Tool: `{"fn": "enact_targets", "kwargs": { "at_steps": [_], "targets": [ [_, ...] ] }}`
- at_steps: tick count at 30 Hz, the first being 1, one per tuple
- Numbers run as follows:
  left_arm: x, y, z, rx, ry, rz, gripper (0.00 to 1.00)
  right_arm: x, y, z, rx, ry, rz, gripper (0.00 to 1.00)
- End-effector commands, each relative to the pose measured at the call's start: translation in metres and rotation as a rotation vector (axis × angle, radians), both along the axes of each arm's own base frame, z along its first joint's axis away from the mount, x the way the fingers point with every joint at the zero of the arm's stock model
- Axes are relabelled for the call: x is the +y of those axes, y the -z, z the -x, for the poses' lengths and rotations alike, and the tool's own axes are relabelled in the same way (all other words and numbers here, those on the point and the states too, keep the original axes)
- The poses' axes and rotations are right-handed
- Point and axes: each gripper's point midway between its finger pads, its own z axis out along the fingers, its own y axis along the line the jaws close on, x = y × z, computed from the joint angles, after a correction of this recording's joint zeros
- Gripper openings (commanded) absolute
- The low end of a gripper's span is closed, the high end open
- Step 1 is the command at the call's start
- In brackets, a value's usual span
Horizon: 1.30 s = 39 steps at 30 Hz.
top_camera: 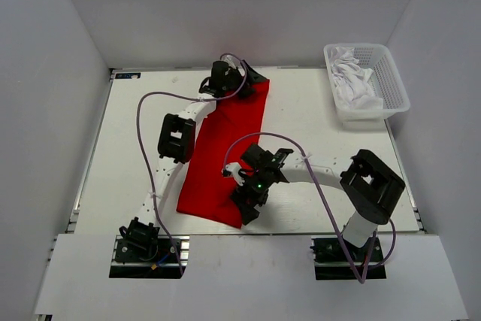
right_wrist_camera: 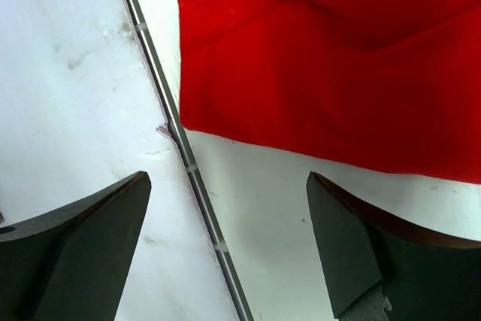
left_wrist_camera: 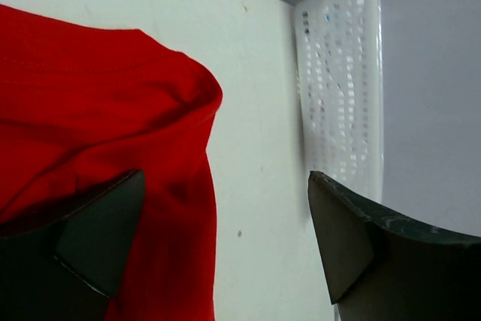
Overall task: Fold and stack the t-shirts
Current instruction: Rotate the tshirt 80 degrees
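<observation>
**The left tool (top_camera: 225,80) and right tool (top_camera: 248,204) sat wide open, one at each end of the red t-shirt (top_camera: 225,155)**

Nothing is being gripped by either one right now. Both sets of jaws are spread wide, and in each wrist view cloth and bare surface can be seen past the fingers, with nothing pinched.

The red t-shirt is laid out on the tabletop (top_camera: 316,125) as a long narrow strip, apparently already folded in lengthwise. Its long axis runs from the middle of the far edge toward the near edge, leaning a bit left as it comes nearer.

The far end is covered by the left tool. In its wrist view a rumpled far corner can be seen, with one finger over red cloth and the other over bare surface on the basket (top_camera: 394,84) side. The near end is covered by the right tool. There the near hem is seen just ahead of the fingertips and is not touched by them.

So each end is nearest to its own arm, and that's probably what the next move hangs on. A fold across the short axis would likely be made by one end being pinched and carried along the strip onto the other. The near hem looks flatter, so a cleaner grab could be expected there.

The white t-shirts (top_camera: 353,80) are bunched up in the basket at the far right corner, well apart from both tools and not yet folded.
</observation>
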Motion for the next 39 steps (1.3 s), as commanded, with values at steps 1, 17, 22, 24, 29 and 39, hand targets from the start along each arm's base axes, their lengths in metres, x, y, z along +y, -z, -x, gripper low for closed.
{"fn": "enact_targets", "kwargs": {
  "at_steps": [1, 17, 22, 24, 29, 39],
  "targets": [
    [0.034, 0.003, -0.024, 0.023, -0.189, -0.117, 1.0, 0.008, -0.015, -0.005, -0.05, 0.005, -0.044, 0.9],
    [0.134, -0.079, -0.059, -0.097, -0.459, -0.33, 1.0, -0.013, -0.059, -0.071, -0.403, 0.388, -0.047, 0.9],
    [0.142, -0.182, -0.035, -0.275, -0.425, -0.363, 1.0, -0.016, -0.053, -0.073, -0.35, 0.507, 0.017, 0.9],
    [0.151, -0.21, -0.018, -0.319, -0.417, -0.42, 1.0, -0.012, -0.049, -0.07, -0.316, 0.52, 0.002, 0.9],
    [0.19, -0.272, 0.07, -0.289, -0.471, -0.571, 1.0, 0.005, -0.059, -0.07, -0.265, 0.559, -0.045, 0.9],
    [0.27, -0.102, 0.332, 0.283, -0.594, -0.526, 1.0, 0.055, -0.068, -0.086, -0.254, 0.499, -0.049, 0.9]
  ]
}}
